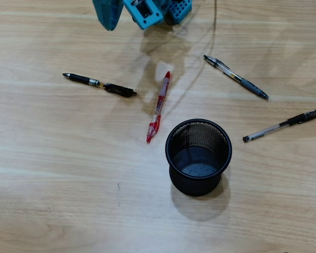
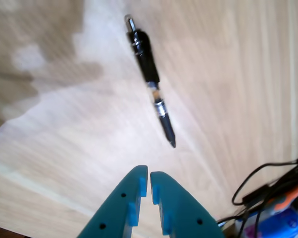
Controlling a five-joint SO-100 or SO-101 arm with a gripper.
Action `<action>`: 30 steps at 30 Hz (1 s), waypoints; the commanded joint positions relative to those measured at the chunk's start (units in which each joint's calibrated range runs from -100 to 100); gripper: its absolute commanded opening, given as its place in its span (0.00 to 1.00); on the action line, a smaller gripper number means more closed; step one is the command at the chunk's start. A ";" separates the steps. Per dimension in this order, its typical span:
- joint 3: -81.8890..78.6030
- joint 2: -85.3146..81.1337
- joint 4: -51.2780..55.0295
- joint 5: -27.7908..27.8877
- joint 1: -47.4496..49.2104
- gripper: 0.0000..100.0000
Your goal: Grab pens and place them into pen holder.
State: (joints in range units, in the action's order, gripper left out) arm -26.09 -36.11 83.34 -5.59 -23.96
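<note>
Four pens lie flat on the wooden table in the overhead view: a black pen [image 1: 99, 84] at left, a red and clear pen [image 1: 158, 108] in the middle, a clear pen with a grey grip [image 1: 235, 77] at upper right, and a clear pen with a black cap [image 1: 282, 124] at right. The black mesh pen holder [image 1: 195, 188] stands upright and empty below the red pen. My teal gripper [image 1: 109, 23] hangs at the top edge, above the black pen. In the wrist view the gripper [image 2: 149, 173] is shut with nothing in it, and the black pen [image 2: 149, 74] lies ahead of its tips.
The arm's teal body [image 1: 158, 10] fills the top middle of the overhead view and casts a shadow on the table. Black cables and blue and orange items [image 2: 275, 208] sit past the table edge at the wrist view's lower right.
</note>
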 commanded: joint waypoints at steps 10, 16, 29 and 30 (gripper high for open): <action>12.96 11.10 -1.20 -1.42 -0.22 0.02; 18.39 19.68 -1.20 -1.16 -2.05 0.02; 22.56 24.86 -1.56 1.30 -2.60 0.17; 22.56 24.86 -1.56 1.87 -2.69 0.20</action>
State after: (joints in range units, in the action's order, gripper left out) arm -6.30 -11.13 82.65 -5.64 -26.06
